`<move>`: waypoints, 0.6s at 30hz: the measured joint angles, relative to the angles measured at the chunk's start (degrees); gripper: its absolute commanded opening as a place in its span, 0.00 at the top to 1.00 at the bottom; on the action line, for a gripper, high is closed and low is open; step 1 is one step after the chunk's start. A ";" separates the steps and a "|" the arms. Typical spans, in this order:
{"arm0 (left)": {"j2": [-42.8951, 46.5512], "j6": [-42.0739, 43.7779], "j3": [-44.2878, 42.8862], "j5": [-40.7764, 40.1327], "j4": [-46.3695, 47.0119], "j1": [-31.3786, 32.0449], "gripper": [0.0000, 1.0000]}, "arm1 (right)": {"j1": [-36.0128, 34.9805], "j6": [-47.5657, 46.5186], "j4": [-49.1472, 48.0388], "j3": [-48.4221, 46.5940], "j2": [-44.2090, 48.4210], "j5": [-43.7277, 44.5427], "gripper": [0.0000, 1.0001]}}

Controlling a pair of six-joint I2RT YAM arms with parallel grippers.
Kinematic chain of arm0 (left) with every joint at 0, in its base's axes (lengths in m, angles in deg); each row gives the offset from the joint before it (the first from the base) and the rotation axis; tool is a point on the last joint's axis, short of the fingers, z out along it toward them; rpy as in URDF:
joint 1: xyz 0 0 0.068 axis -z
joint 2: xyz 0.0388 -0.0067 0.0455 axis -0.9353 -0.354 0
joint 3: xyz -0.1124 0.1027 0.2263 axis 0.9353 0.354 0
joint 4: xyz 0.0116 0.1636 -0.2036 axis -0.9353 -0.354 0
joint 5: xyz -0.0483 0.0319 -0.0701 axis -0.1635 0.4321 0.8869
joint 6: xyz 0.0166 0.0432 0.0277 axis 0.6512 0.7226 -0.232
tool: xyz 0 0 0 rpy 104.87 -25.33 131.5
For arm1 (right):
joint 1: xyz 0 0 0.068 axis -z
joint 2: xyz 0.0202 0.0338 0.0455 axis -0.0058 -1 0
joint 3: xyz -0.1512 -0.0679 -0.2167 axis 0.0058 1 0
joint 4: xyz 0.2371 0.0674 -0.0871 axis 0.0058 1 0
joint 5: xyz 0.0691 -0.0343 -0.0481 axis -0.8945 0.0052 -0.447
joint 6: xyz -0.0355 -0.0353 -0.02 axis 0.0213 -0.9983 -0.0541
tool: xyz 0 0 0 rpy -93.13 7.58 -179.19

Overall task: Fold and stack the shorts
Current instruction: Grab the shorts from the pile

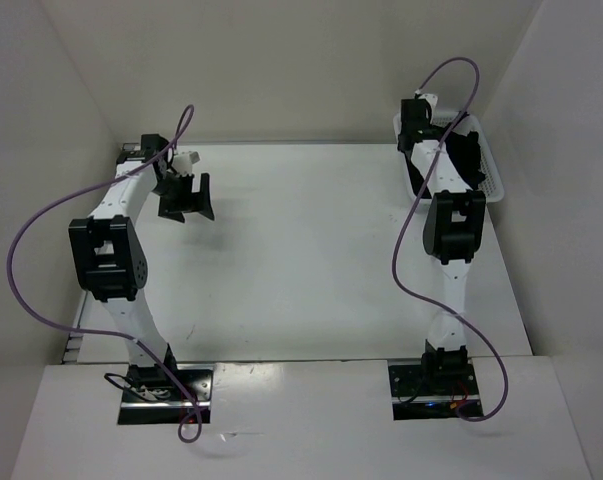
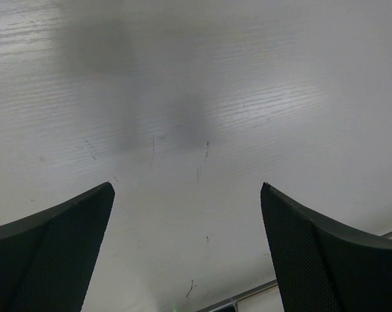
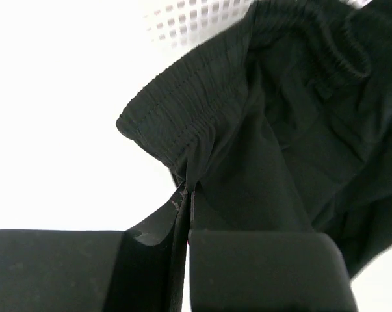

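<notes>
The black shorts [image 3: 280,130] lie bunched in the white basket [image 1: 493,180] at the table's back right. In the right wrist view their elastic waistband [image 3: 176,104] is pulled up into a ridge. My right gripper [image 3: 186,195] is shut on a fold of fabric just below that waistband. From above, the right arm reaches to the basket's left side, its gripper [image 1: 419,152] next to the dark cloth [image 1: 469,160]. My left gripper [image 1: 188,205] hangs over the bare table at the back left. Its fingers [image 2: 65,234] stand wide open with nothing between them.
The basket's perforated white wall [image 3: 182,16] shows behind the shorts. White walls enclose the table on the left, back and right. A metal strip [image 2: 248,298] at the table's edge runs under the left gripper. Purple cables [image 1: 41,290] loop off both arms.
</notes>
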 measured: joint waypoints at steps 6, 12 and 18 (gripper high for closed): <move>1.46 0.02 -0.46 0.68 0.52 0.00 0.00 | -2.47 3.10 0.55 -0.02 5.81 4.44 1.00; 1.46 0.00 -5.92 1.92 1.55 0.24 0.00 | -5.62 5.73 1.16 0.11 13.22 6.25 1.00; 1.46 0.00 -8.81 2.58 3.89 2.12 0.00 | -6.82 6.47 0.70 2.12 23.96 6.80 1.00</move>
